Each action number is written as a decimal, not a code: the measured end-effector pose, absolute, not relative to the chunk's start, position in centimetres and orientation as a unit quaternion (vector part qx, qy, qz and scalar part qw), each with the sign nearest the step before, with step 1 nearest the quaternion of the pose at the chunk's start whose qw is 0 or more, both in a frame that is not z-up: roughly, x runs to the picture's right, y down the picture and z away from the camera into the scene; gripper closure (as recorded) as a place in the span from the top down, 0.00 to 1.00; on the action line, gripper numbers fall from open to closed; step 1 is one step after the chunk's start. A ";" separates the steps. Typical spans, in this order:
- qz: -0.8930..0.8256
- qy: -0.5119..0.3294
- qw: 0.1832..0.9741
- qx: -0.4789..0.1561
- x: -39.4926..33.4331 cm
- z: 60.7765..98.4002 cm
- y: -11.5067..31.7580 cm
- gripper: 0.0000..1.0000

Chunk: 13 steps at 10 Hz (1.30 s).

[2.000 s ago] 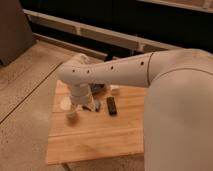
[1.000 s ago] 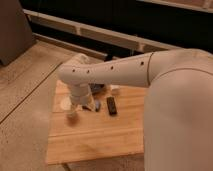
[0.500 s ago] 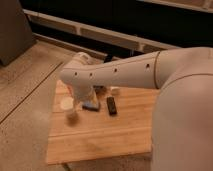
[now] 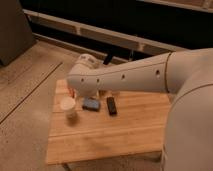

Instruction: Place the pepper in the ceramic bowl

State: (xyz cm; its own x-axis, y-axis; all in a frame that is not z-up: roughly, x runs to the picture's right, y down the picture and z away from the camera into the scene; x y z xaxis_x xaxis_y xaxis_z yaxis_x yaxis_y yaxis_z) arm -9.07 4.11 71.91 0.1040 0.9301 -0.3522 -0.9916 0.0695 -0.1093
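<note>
My white arm (image 4: pixel 125 77) reaches from the right across the back of the wooden table (image 4: pixel 110 135). Its rounded bend (image 4: pixel 85 75) hangs over the table's back left. The gripper is hidden under that bend, so it does not show. A small red-orange bit (image 4: pixel 72 92) peeks out at the arm's left lower edge; it may be the pepper, but I cannot tell. The dark ceramic bowl is hidden behind the arm.
A white cup (image 4: pixel 67 106) stands at the table's left. A blue flat pad (image 4: pixel 91 104) lies beside it, and a black rectangular bar (image 4: pixel 111 105) lies to the pad's right. The floor lies to the left, and a dark wall with a ledge runs behind.
The arm has moved a little over the back of the table. It has uncovered the spot where the gripper showed before. The cup, pad and bar have not moved.
</note>
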 end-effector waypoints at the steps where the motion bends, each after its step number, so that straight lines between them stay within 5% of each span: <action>1: 0.662 0.094 0.726 -0.163 -9.2 71.9 4.1 0.65; 4: 0.671 0.112 0.714 -0.167 -7.7 73.3 4.4 0.65; 8: 0.662 0.120 0.720 -0.167 -5.1 80.5 0.3 0.65; 13: 0.601 0.051 0.772 -0.200 -12.5 85.9 -5.3 0.65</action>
